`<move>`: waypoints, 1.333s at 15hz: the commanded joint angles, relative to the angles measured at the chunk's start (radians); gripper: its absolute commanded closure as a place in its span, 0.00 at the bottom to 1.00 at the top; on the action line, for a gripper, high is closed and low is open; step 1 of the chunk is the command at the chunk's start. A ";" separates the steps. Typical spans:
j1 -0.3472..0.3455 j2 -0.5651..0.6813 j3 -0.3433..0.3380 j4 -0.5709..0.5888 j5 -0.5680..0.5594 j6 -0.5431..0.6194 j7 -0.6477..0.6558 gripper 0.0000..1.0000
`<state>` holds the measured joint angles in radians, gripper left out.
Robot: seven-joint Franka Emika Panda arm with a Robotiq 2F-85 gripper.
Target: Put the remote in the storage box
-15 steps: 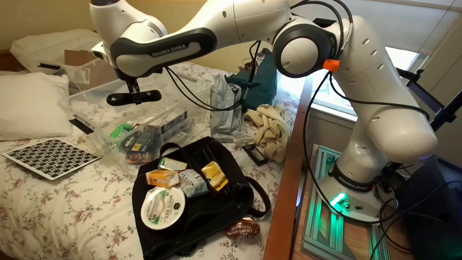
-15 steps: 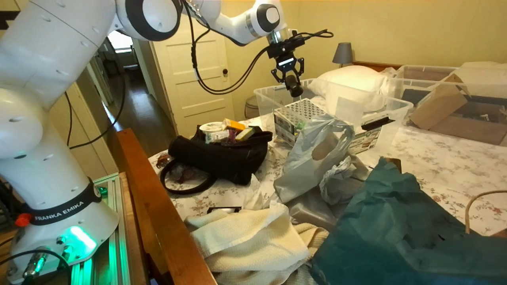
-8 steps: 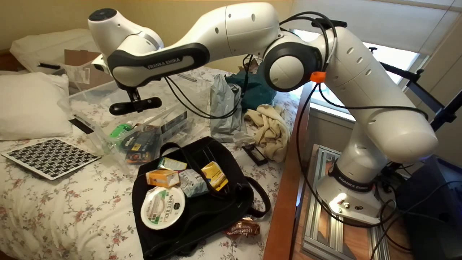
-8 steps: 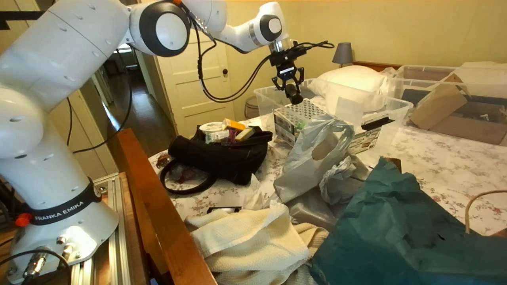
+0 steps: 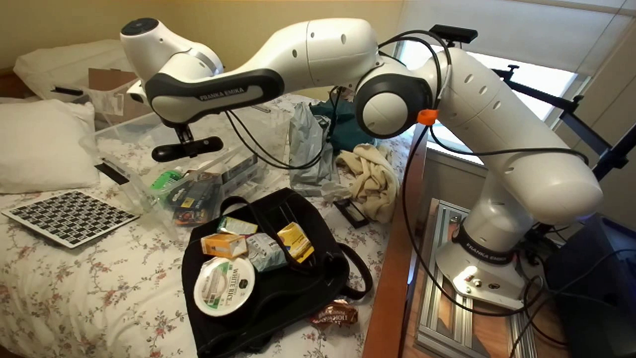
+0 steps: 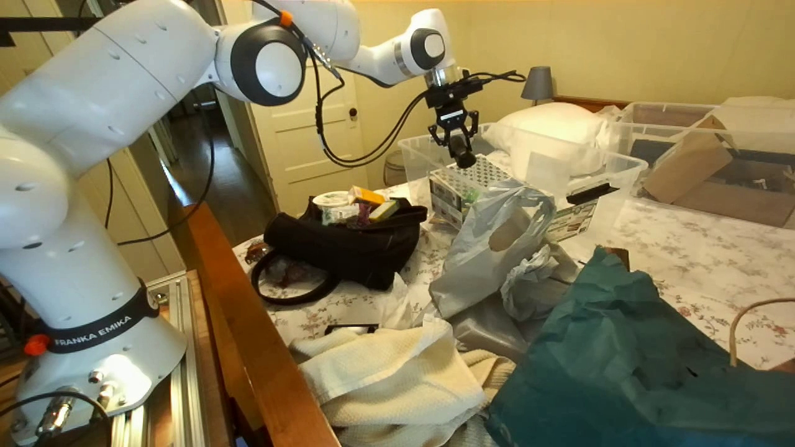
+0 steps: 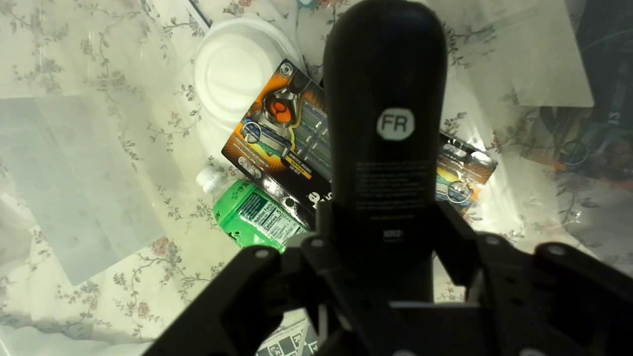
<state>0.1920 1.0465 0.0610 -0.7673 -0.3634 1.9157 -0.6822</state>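
Observation:
My gripper (image 5: 188,147) is shut on the black remote (image 5: 168,152), which lies level across the fingers. In the wrist view the fingertips (image 7: 388,232) clamp its sides, and the remote (image 7: 388,84) sticks out ahead, marked "FR". It hangs over a translucent plastic storage box (image 6: 624,171) whose contents show below: a green bottle (image 7: 259,215), black-and-orange packages (image 7: 292,138) and a white round container (image 7: 237,69). I cannot tell whether the remote is above or below the rim. A second translucent box (image 6: 677,128) with brown cardboard inside stands farther back, away from the gripper.
A black bag (image 5: 278,303) with packets and a white rice bowl (image 5: 223,287) lies nearer the bed rail (image 5: 392,278). A checkered board (image 5: 69,219) and a pillow (image 5: 44,144) lie beside the box. A grey plastic bag (image 6: 490,248) and cream towel (image 6: 391,372) are nearby.
The arm has lowered, bringing the gripper and remote down a little over the nearer box. The grip on the remote looks the same. The base light went from green to white.

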 commanded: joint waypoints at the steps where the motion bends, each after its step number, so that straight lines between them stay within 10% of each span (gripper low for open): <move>1: -0.003 0.043 0.009 0.092 0.018 -0.044 -0.019 0.22; 5: -0.015 0.037 0.014 0.105 0.027 -0.037 -0.007 0.00; 20: -0.031 -0.053 0.014 0.104 0.125 -0.230 0.214 0.00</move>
